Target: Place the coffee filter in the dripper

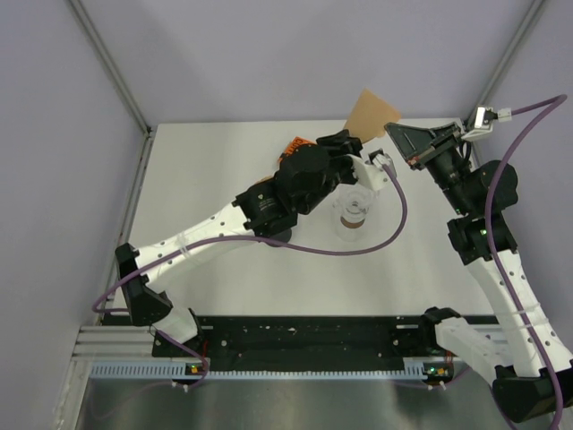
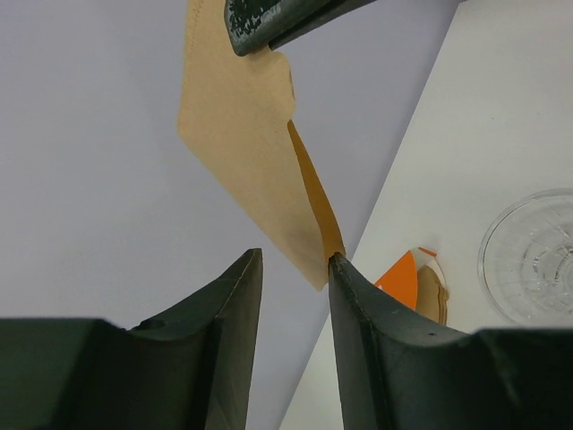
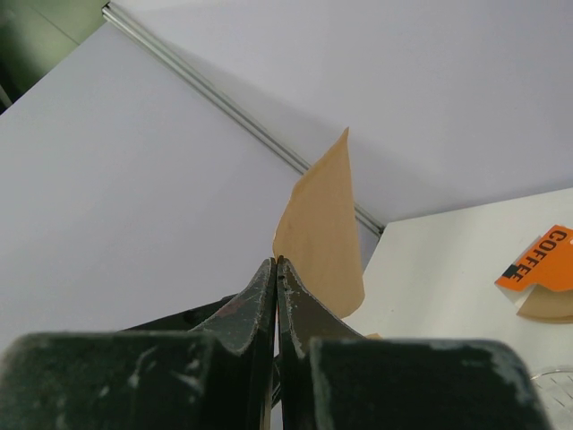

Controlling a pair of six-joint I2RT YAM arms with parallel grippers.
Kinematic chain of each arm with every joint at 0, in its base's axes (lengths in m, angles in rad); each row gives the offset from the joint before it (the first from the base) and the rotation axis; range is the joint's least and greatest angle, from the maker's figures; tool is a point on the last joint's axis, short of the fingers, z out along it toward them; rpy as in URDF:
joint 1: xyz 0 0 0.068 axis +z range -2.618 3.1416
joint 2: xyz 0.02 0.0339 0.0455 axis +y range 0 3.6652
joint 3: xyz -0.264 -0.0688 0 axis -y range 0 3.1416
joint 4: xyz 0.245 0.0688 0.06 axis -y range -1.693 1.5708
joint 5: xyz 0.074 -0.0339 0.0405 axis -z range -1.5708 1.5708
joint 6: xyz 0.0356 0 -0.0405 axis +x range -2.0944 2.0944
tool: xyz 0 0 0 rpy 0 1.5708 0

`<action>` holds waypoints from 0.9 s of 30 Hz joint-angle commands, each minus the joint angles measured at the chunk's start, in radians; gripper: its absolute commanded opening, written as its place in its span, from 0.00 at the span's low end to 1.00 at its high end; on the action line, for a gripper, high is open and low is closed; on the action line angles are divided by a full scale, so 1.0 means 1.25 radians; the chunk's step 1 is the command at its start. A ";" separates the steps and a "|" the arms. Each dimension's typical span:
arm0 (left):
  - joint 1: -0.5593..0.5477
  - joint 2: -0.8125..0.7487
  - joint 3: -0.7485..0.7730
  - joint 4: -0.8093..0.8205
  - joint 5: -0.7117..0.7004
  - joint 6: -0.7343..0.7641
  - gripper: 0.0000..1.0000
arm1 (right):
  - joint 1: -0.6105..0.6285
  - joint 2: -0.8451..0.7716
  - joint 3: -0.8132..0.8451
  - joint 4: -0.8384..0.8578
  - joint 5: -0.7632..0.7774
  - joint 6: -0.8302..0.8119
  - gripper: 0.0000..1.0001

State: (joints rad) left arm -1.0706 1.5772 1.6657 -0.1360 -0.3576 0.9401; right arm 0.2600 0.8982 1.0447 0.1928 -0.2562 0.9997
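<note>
A brown paper coffee filter [image 1: 372, 111] is held in the air over the table's back edge. My right gripper [image 1: 392, 133] is shut on one edge of it; the right wrist view shows the jaws pressed together [image 3: 276, 262] with the filter [image 3: 324, 228] standing up behind them. My left gripper [image 1: 344, 141] is open just below the filter. In the left wrist view the filter's [image 2: 242, 134] lower corner touches the inner tip of one finger [image 2: 345, 287], and the gap [image 2: 294, 269] is otherwise empty. The clear glass dripper [image 1: 354, 215] stands on the table, partly under the left arm.
An orange coffee filter pack [image 1: 295, 144] with brown filters lies at the back of the table, also in the left wrist view [image 2: 403, 280] and right wrist view [image 3: 542, 260]. Purple cables loop near the dripper. Enclosure walls stand close behind.
</note>
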 commanded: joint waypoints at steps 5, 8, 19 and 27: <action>-0.001 -0.027 0.035 0.018 -0.008 -0.012 0.43 | 0.007 -0.009 -0.002 0.027 0.001 0.004 0.00; -0.003 -0.017 0.042 0.035 -0.027 0.003 0.41 | 0.006 -0.009 -0.001 0.036 0.000 0.010 0.00; -0.005 0.052 0.068 0.145 -0.067 0.079 0.38 | 0.007 -0.020 -0.011 0.035 0.000 0.021 0.00; -0.005 0.081 0.086 0.165 -0.083 0.109 0.10 | 0.008 -0.020 -0.023 0.038 -0.002 0.024 0.00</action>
State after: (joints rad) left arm -1.0744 1.6680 1.7130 -0.0116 -0.4286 1.0599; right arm 0.2600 0.8909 1.0122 0.1944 -0.2562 1.0256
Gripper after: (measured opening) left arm 0.239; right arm 0.003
